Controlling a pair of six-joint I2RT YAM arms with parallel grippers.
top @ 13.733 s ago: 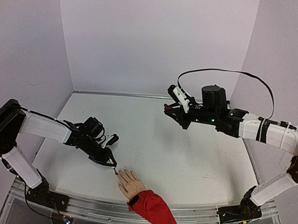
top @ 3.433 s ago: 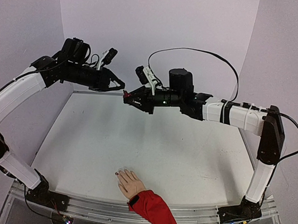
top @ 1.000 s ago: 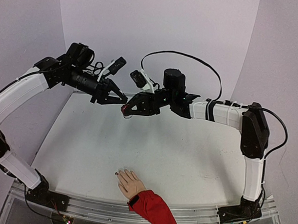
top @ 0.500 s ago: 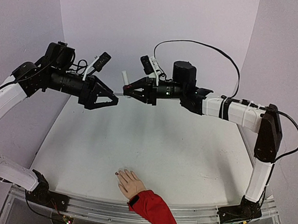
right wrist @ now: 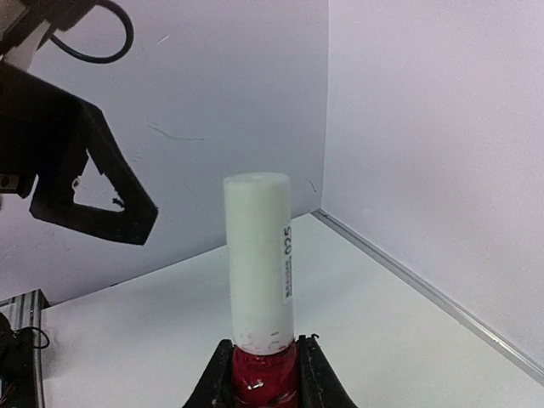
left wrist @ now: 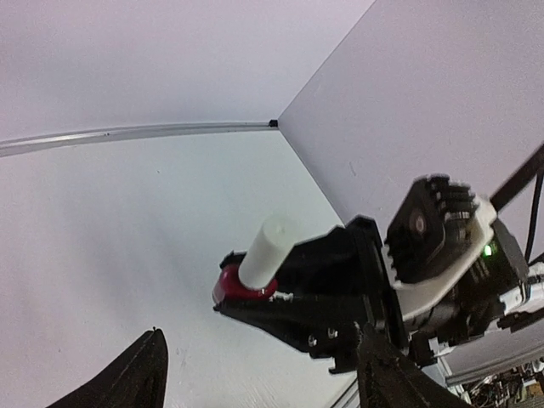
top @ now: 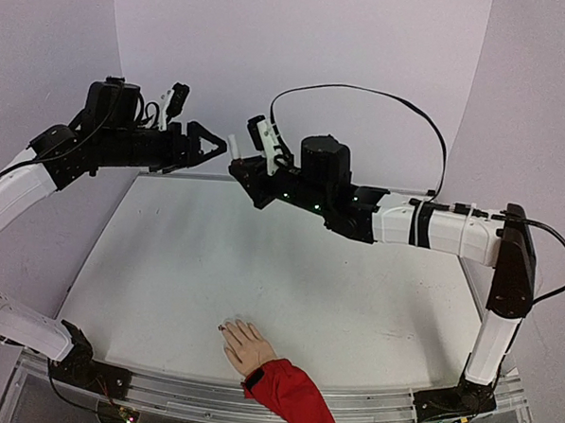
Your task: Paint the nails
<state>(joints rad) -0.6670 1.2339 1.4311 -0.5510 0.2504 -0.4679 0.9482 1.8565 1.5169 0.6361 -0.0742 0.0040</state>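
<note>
The beige mannequin hand with a red sleeve lies palm down at the table's near edge. Its nails are tiny, and one at the left fingertips looks dark red. High above the back of the table my right gripper is shut on the dark-red polish bottle, whose white cap stands upright on it. My left gripper hangs open just left of the cap, apart from it and holding nothing. In the left wrist view the cap and bottle show between my left fingertips.
White walls close in the table at the back and both sides, with a metal rail along the near edge. A black cable loops above the right arm. Both arms are raised well above the tabletop.
My left gripper has moved upward beside the cap, still open. The right arm has shifted the capped bottle slightly, still gripping it.
</note>
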